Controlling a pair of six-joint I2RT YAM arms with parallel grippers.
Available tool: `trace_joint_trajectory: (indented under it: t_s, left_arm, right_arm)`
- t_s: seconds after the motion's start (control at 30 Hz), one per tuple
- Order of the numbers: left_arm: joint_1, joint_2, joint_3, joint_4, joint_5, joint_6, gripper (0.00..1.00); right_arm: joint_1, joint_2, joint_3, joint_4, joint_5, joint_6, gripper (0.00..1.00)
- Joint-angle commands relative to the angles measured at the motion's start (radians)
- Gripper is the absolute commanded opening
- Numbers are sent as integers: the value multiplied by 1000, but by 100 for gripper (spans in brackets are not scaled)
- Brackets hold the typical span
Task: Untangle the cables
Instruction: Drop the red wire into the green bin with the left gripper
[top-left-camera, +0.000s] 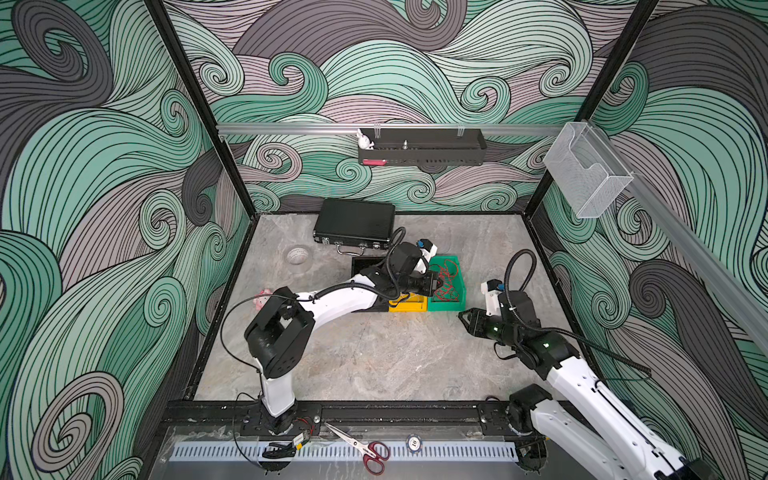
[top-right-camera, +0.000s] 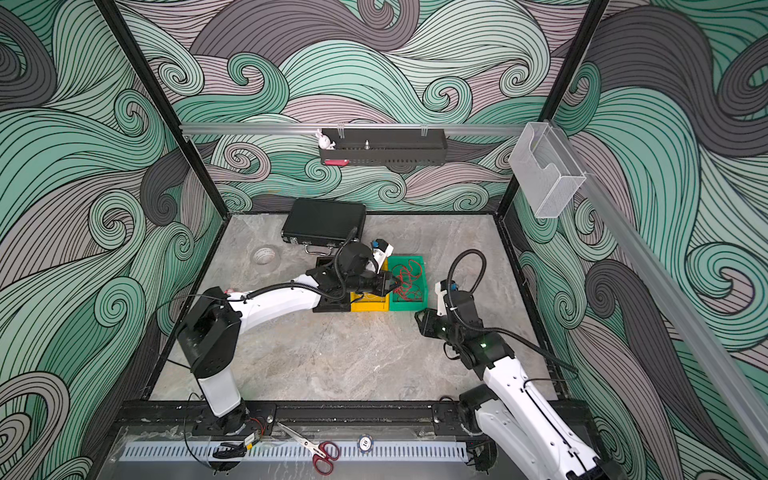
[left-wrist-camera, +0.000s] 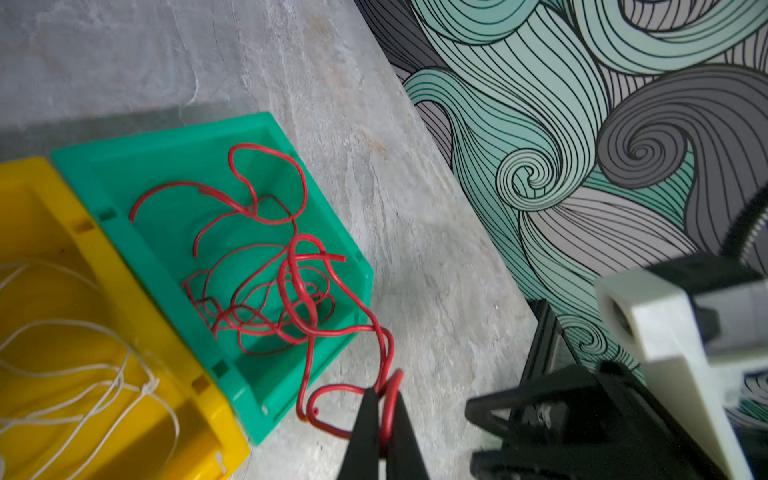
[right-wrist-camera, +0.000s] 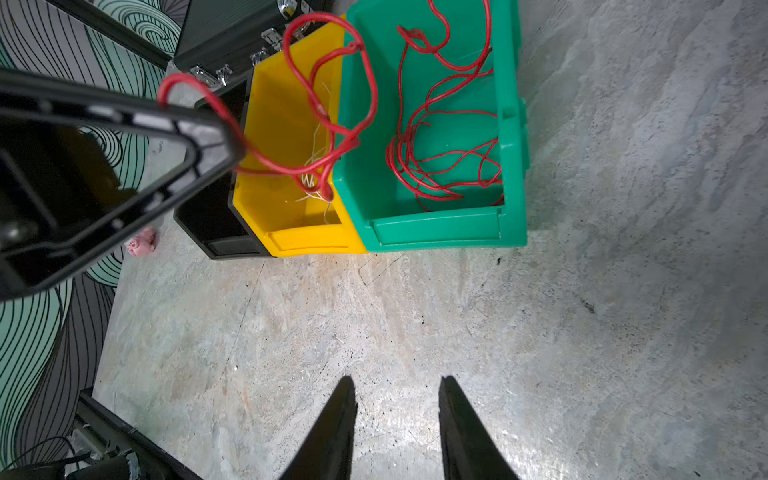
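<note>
**Left pincer (left-wrist-camera: 384, 392) closed on thin red cable (left-wrist-camera: 387, 353)**

My left pincer holds the thin red cable clear of the grey stone-patterned bench (right-wrist-camera: 415, 311). The strand trails into the green plastic bin (left-wrist-camera: 166, 137), where the red tangle lies (thin white cords (left-wrist-camera: 124, 365) lie in the adjoining yellow plastic bin (left-wrist-camera: 25, 174)). My right pincer (right-wrist-camera: 397, 380) stands partly spread, empty, above the bench.

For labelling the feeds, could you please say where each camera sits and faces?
Both top views: high in front, looking down at the table; left arm, right arm show.
Left wrist: on left arm, facing green bin; left gripper shows, pinching red cable.
Right wrist: on right arm, facing table; open right gripper shows.
Both wrist views share green bin, red cable.
</note>
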Motion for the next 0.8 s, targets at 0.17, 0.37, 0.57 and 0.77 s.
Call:
trace_joint_trajectory:
  t_s: [0.17,0.37,0.57,0.77]
  left_arm:
    - [8,192,239,-178,-69,-51,0]
    - [8,236,305,-251,-103,-19,39]
    - [7,165,279,-278,-152,-11,57]
    - [7,-7,171,-244,-184,14,57]
  right_arm:
    - [-22,-31,-36,-32,-16,-16,36]
    - [-27,-40,-47,-33,-21,-21,36]
    - [-29,-45,-52,-24,-14,-14,36]
    - [-30,-43,-32,-20,50,-24,40]
